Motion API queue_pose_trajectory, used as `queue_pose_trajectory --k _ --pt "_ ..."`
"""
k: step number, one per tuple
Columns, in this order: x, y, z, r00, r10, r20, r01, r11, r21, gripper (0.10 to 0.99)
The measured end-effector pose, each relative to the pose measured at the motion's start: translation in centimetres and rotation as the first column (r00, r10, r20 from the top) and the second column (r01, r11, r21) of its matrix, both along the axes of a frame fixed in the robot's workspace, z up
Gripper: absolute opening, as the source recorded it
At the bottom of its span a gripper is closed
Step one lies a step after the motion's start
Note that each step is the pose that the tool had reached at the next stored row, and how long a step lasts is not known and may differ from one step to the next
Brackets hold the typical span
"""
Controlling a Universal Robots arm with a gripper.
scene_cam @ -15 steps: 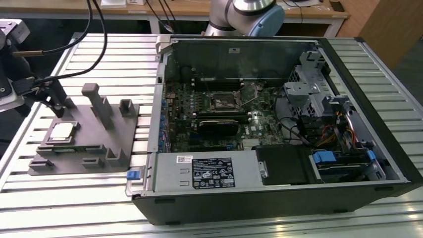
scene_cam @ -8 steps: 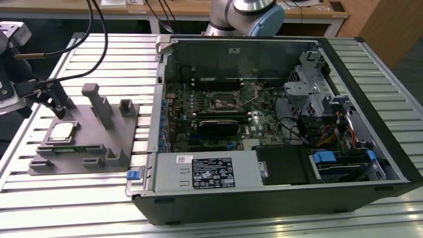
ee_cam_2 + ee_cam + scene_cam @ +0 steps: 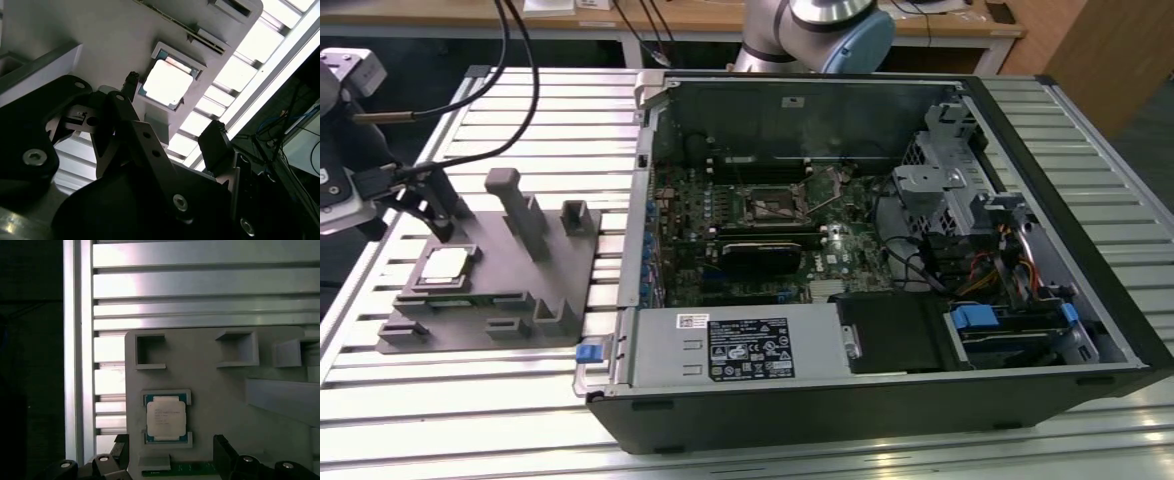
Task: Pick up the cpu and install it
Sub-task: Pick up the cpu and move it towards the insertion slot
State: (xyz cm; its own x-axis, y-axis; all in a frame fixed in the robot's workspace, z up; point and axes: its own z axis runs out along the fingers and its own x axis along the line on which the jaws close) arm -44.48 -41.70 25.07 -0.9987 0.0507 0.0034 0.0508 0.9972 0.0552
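Silvery-white on top, the small square cpu (image 3: 165, 418) lay flat in a recess of the grey fixture (image 3: 225, 390), untouched. In both wrist views the gripper (image 3: 172, 445) hovered over it, jaws wide apart and holding nothing. The exterior view added the open computer case (image 3: 1067, 200) beside the fixture on the slatted metal surface (image 3: 480, 420), with a wooden desk (image 3: 720, 20) behind.

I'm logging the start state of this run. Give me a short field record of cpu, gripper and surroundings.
cpu: lying flat in a recess of the grey fixture
gripper: open, close to the cpu, not touching it
grey fixture: on the slatted table, at the exterior view's left of the computer case
computer case: side open, motherboard exposed
progress: cpu not yet picked up
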Motion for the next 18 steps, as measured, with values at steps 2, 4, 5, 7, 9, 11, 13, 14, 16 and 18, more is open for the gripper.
queue_pose_trajectory --k 2,4,5,7,9,11,13,14,16,18 --pt "0.0 0.0 -0.11 1.0 0.0 0.0 0.0 1.0 0.0 0.761" --pt "0.0 0.0 -0.22 1.0 0.0 0.0 0.0 1.0 0.0 0.761" --pt "0.0 0.0 -0.29 1.0 0.0 0.0001 0.0 1.0 0.0 0.761" --pt "0.0 0.0 -0.46 1.0 -0.001 0.0001 0.001 1.0 -0.001 0.761" --pt "0.0 0.0 -0.66 1.0 -0.002 0.0004 0.002 1.0 -0.001 0.761" --pt "0.0 0.0 -0.86 1.0 -0.005 0.0004 0.005 1.0 -0.001 0.761" --pt "0.01 0.0 -1.05 1.0 -0.008 0.0004 0.008 1.0 -0.001 0.761" --pt "0.01 0.0 -1.14 1.0 -0.009 0.0003 0.009 1.0 -0.001 0.761" --pt "0.01 0.0 -1.36 1.0 -0.01 0.0005 0.01 1.0 -0.001 0.761" --pt "0.01 0.0 -1.64 0.9999 -0.01 0.0017 0.01 1.0 -0.001 0.761"
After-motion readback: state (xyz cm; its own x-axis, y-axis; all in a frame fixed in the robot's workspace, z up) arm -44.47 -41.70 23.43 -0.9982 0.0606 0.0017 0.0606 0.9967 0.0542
